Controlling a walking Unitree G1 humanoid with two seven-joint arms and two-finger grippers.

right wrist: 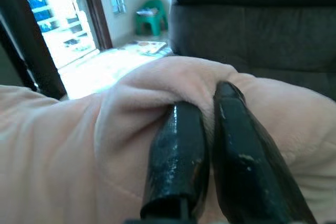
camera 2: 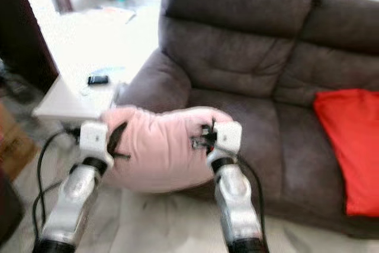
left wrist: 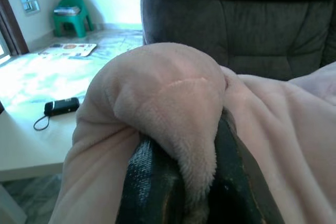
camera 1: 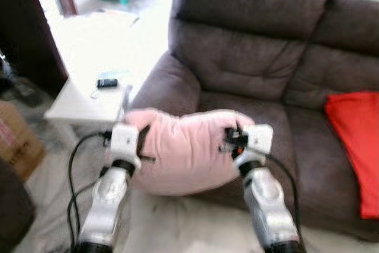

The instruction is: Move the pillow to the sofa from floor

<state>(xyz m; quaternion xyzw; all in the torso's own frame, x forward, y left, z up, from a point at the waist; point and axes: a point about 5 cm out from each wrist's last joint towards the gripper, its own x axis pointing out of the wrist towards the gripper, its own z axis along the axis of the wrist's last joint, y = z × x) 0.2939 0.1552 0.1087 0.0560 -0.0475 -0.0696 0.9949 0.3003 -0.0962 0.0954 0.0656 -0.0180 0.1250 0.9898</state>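
Pink pillow [camera 1: 186,152] hangs in the air before the grey sofa [camera 1: 260,63], left gripper [left wrist: 184,182] and right gripper [right wrist: 207,145] each clamped on a fold at its ends

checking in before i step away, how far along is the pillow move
Done: the pink pillow is off the floor, pinched at each end by the left gripper and right gripper. In hand: it is carried in front of the dark sofa. Left: set it on the seat and let go.
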